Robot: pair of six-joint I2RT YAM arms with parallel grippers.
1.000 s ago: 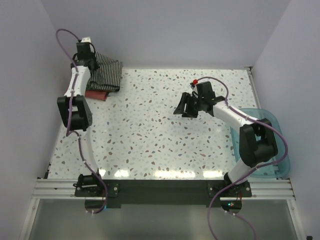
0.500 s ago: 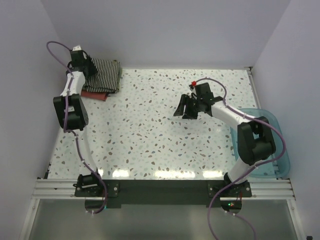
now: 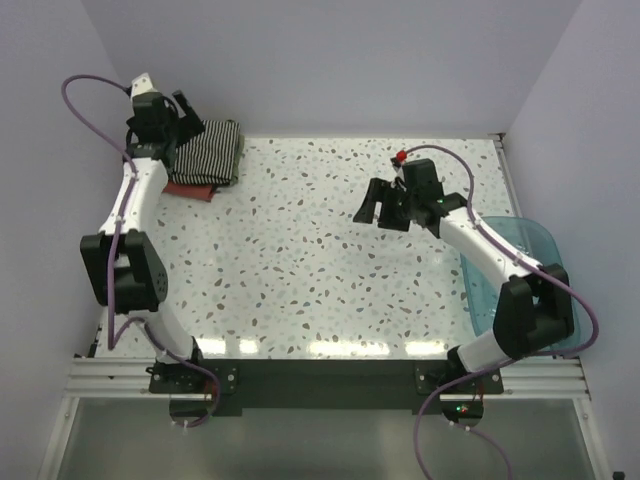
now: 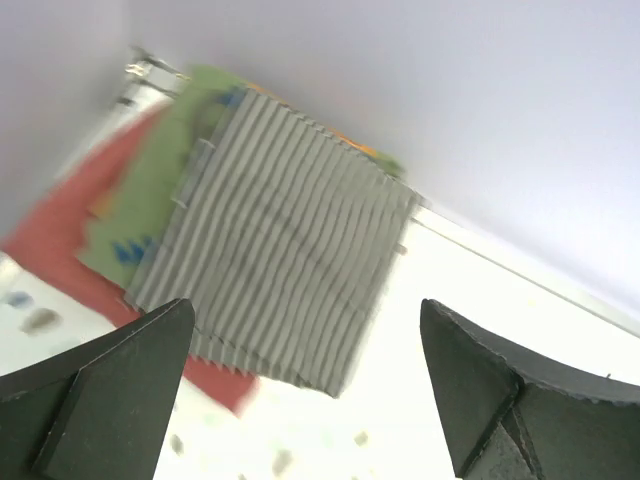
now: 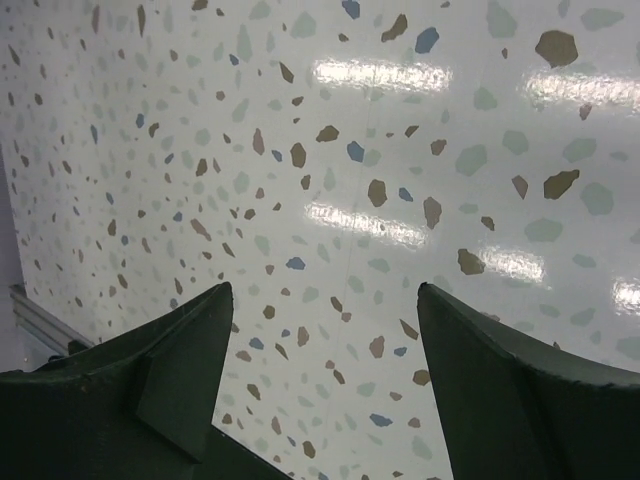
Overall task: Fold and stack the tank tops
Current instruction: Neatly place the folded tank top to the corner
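Plainly, the stack of tank tops (image 3: 205, 160) lies in the table's (image 3: 300, 260) far left corner, just beneath the left gripper (image 4: 305, 310), whose jaws gape wide, holding nothing. Four flat folded layers show: one striped top (image 4: 280, 230) uppermost, one olive green top (image 4: 150, 200), one red top (image 4: 60, 225) and a mustard sliver (image 4: 355, 148). The right gripper (image 5: 322, 290), open less wide and empty, hangs over glossy speckled terrazzo.

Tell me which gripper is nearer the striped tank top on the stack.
Left. The left gripper hangs open just beside the striped tank top, at its back-left edge. The right gripper is open over the table, well off to its right.
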